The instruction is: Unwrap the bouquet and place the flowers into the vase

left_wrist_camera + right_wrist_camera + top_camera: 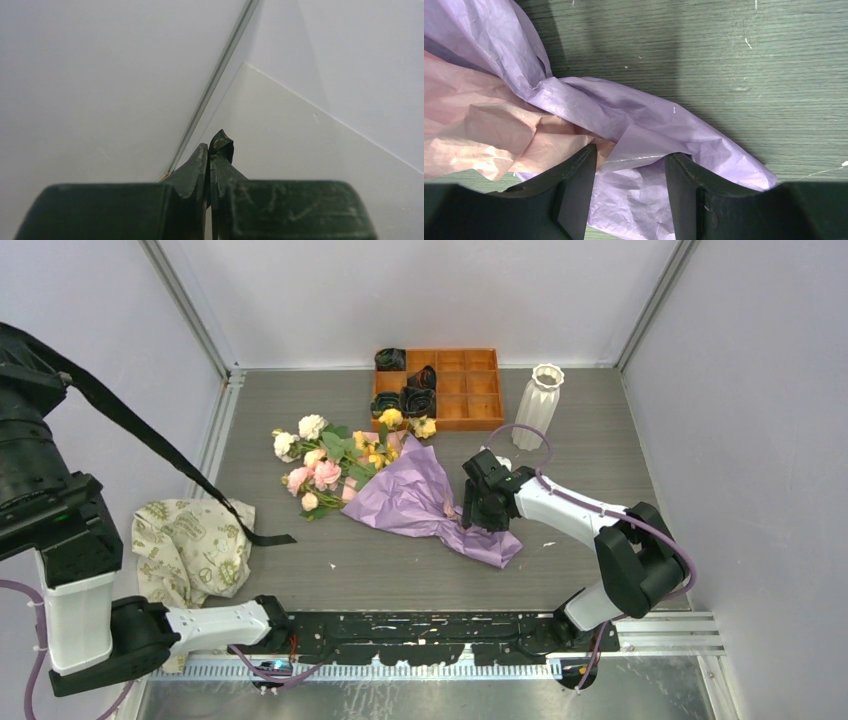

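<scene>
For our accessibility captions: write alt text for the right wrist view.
The right tool hangs open over crinkled purple wrapping paper, its dark jaws straddling a loose fold. Peach-pink paper shows under the purple at the left; the dark wood-grain table fills the rest.

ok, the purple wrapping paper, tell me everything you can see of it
The purple paper is thin crinkled tissue, lilac with a pink inner sheet, lying on the table as a loose cone: wide mouth around the flowers, narrow tail toward the near right. No tie shows on it; the black ribbon trails off left. The right tool, jaws open, straddles a fold near the tail.
</scene>
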Robot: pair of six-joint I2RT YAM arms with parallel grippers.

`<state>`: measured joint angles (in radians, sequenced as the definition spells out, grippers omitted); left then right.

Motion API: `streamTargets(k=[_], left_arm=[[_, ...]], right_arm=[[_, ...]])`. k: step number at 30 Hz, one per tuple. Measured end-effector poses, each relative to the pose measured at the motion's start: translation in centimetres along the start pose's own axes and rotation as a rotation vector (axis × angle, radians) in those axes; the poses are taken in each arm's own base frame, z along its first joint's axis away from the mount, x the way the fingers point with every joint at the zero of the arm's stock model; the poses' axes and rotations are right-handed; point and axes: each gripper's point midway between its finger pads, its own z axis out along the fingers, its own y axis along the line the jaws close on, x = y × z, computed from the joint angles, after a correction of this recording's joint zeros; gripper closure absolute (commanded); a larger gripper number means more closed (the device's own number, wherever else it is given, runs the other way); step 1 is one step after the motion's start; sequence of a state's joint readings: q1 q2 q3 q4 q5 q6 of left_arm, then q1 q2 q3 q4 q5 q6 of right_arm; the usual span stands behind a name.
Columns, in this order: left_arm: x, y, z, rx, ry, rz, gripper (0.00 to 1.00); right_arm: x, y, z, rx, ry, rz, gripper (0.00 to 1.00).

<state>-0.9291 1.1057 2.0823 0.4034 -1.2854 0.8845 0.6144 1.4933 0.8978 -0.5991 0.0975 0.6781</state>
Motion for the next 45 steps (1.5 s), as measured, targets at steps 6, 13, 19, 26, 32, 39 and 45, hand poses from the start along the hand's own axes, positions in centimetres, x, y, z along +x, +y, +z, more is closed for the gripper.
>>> streamTargets(k=[6, 13, 19, 26, 32, 39, 45], left_arm=[[1.0, 1.0, -0.3, -0.022, -0.004, 0.025, 0.95], [2.7, 0.0, -0.5, -0.019, 0.008, 0.089, 0.94], [2.9, -1.8, 0.0, -0.056, 0.001, 0.151, 0.93], [6.8, -6.0, 4.6, -0.238, -0.005, 0.391, 0.86], [16.3, -8.5, 10.5, -0.216, 0.122, 0.581, 0.85], [25.1, 1.5, 16.0, -0.257, 0.437, 0.462, 0.95], [31.9, 8.8, 14.3, -0.376, 0.699, 0.291, 0.68]], right_arm=[[-0.1, 0.2, -0.1, -0.007, 0.002, -0.011, 0.42], [-0.5, 0.5, -0.4, -0.014, -0.001, -0.021, 0.42], [-0.8, 1.0, -0.6, -0.021, -0.003, -0.025, 0.42], [-0.7, 1.1, -0.5, -0.020, 0.002, -0.031, 0.42], [-0.7, 1.0, -0.5, -0.019, 0.003, -0.033, 0.41], [-0.5, 1.0, -0.2, -0.011, 0.014, -0.038, 0.42], [-0.5, 1.0, 0.0, -0.007, 0.018, -0.046, 0.39]])
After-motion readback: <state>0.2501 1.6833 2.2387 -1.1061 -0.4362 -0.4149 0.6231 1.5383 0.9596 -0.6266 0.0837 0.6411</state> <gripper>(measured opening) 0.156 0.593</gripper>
